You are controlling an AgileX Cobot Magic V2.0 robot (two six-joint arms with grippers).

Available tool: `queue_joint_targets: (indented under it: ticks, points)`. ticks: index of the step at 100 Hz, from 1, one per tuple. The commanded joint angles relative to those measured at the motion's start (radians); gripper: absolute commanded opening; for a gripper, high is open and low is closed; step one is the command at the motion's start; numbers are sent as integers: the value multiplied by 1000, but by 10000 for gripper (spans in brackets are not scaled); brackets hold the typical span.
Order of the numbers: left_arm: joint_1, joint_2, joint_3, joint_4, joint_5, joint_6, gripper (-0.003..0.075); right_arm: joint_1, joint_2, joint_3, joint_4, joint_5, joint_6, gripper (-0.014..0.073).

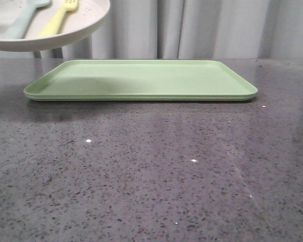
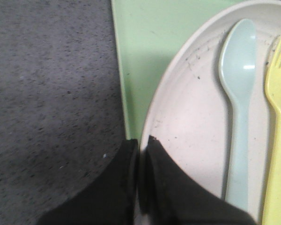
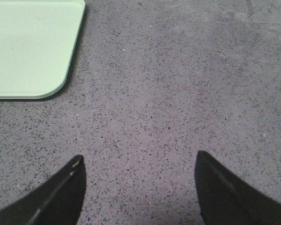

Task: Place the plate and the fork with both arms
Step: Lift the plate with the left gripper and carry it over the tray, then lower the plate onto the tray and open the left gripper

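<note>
The cream-white speckled plate [image 1: 86,22] hangs in the air at the top left of the front view, above the left end of the tray. The yellow fork [image 1: 60,17] lies in it beside a pale blue spoon [image 1: 25,20]. In the left wrist view my left gripper [image 2: 143,143] is shut on the plate's rim [image 2: 152,117]; the fork [image 2: 277,131] and the spoon [image 2: 239,103] lie inside. My right gripper [image 3: 139,161] is open and empty over bare tabletop, off the tray's corner. Neither gripper shows in the front view.
A flat rectangular light-green tray [image 1: 141,80] lies on the dark grey speckled table; its edge shows under the plate in the left wrist view [image 2: 140,56] and its corner in the right wrist view [image 3: 33,47]. Grey curtains hang behind.
</note>
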Motion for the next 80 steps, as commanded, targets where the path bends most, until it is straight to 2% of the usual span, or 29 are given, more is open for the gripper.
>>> queue_joint_targets:
  ticks: [1,44,52,66,80]
  points:
    - [-69,22,-67,-66,-93,-73,-21,-5,8,-37,-6,-75,-11,498]
    - [-294,299,-292,-62,-175,-242,-21,-5,8,-37,-6,-75,-11,498]
    - [-316,333,-329,-44,-179,-272,-21,-5,8,-37,-6,-75,-11,498]
    - [-335,375,-371,70,-180,-362,-21,-5,8,-37,-6,-75,-11,498]
    - [-336,382,-371,79,-213,-373,-21,-5,8,-37,-6,-75,-11,498]
